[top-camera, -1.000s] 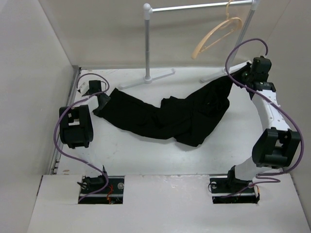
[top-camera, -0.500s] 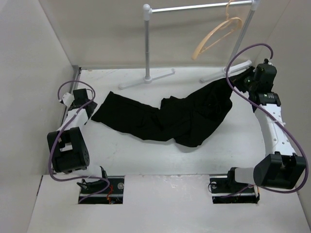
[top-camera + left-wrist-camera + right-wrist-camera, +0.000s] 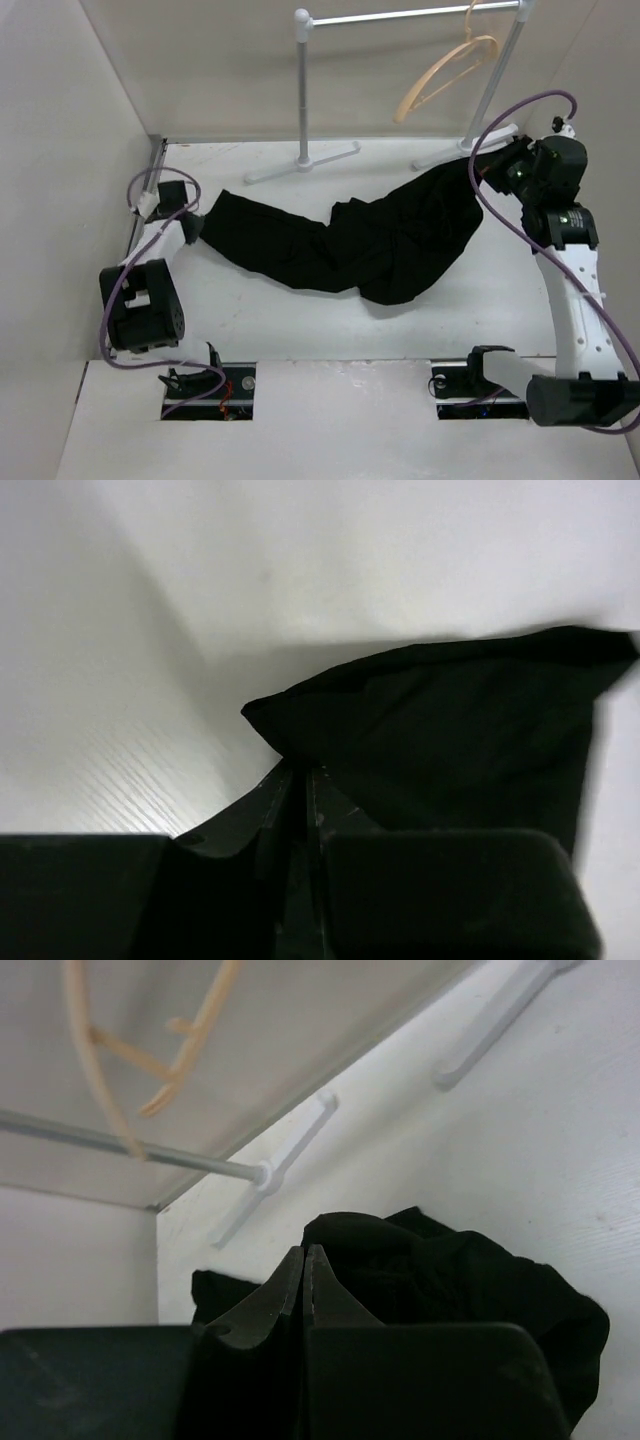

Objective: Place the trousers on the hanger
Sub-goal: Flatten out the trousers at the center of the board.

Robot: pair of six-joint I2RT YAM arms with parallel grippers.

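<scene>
Tabletop [image 3: 300,335] bears one trousers [image 3: 340,245]; one hanger [image 3: 410,103] overhead.

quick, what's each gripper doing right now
Left gripper: shut on one end of the trousers.
Right gripper: shut on the other end of the trousers.

No legible text, label, brand, number or sign anywhere in the three views.
</scene>
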